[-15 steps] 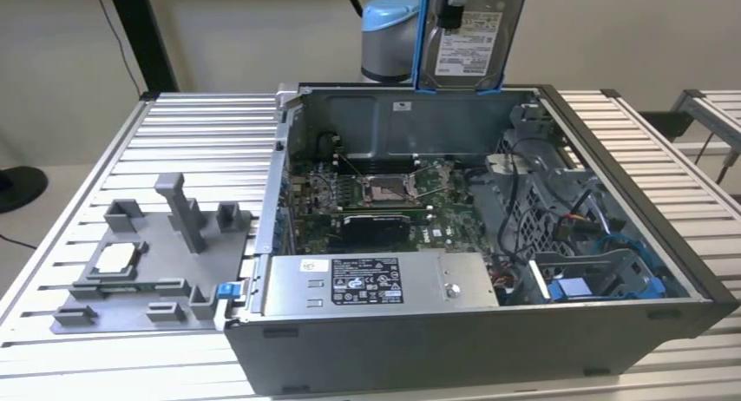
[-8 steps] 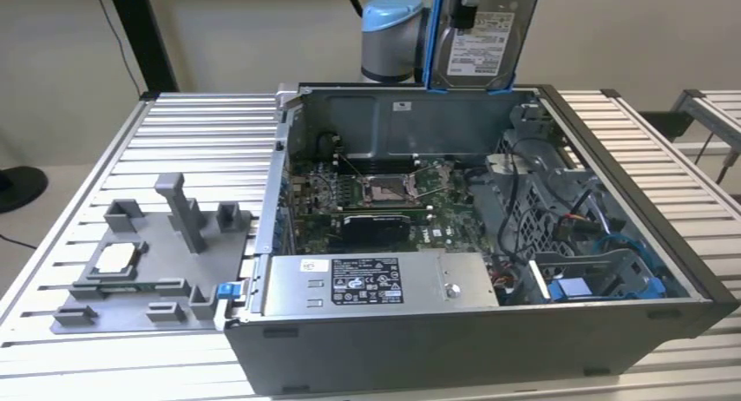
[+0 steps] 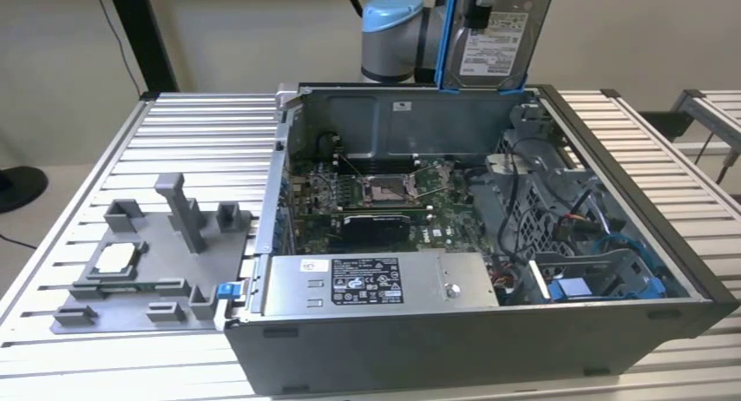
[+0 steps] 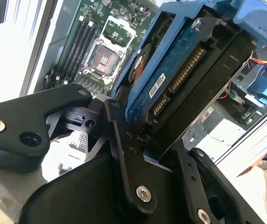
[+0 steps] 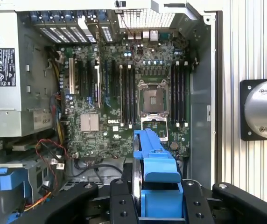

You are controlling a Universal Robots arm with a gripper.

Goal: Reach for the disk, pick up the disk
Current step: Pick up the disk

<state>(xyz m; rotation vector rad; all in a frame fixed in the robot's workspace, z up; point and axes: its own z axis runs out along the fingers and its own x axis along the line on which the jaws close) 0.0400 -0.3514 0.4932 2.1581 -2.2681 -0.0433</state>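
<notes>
- The disk [image 3: 495,38] hung upright above the back wall of the open computer case [image 3: 695,284], held well clear of the motherboard [image 3: 383,197] below, with its white label facing the exterior camera.
- The gripper [image 4: 145,140] was clamped on the disk: in the second wrist view the black fingers [image 4: 124,144] pressed against its two broad faces, the circuit-board side with its connector turned toward the lens.
- In the first wrist view the blue bracket [image 5: 156,168] stood between the fingers, edge-on, over the motherboard.
- It looked stiff and fairly heavy for its size: a metal body that would not flex, so a firm squeeze across the flat faces seemed safe.
- The smooth metal and the glossy label could be slippery; the plastic bracket probably offered more bite, but it seemed the weaker part.
- The exposed board and connector pins seemed the fragile spots, best kept out of the pads' way.
- How much of the finger pads actually overlapped the disk was hard to judge, since the gripper body hid the contact line.
- A power supply box [image 3: 370,284] sat at the near side of the case, apart from the disk.
</notes>
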